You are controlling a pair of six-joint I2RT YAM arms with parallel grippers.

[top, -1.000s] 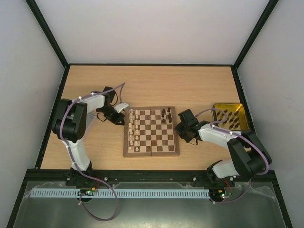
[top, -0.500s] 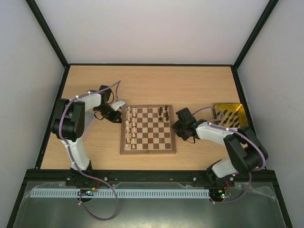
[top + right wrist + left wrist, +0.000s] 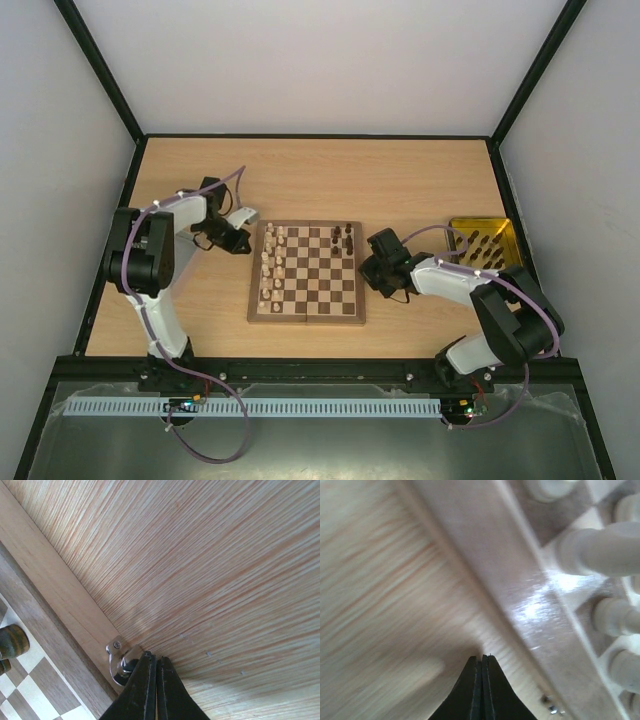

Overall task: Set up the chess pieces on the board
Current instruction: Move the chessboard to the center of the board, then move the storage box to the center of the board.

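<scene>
The left gripper and the right gripper each show two black fingers pressed together, empty, over the streaky wooden table. Between them, at the centre of the top view, lies one square checked board. It carries small chess pieces, pale along its left side and a few dark at its upper right.

A light wooden table with a fine straight grain is enclosed by plain white walls, which are joined by black frame bars at the corners and along the table's edges. A yellow transparent tray is set on the table near its right edge, well apart from the far wall. Along the near side, a white slotted strip is laid across a grey metal surface, just below a black rail.
</scene>
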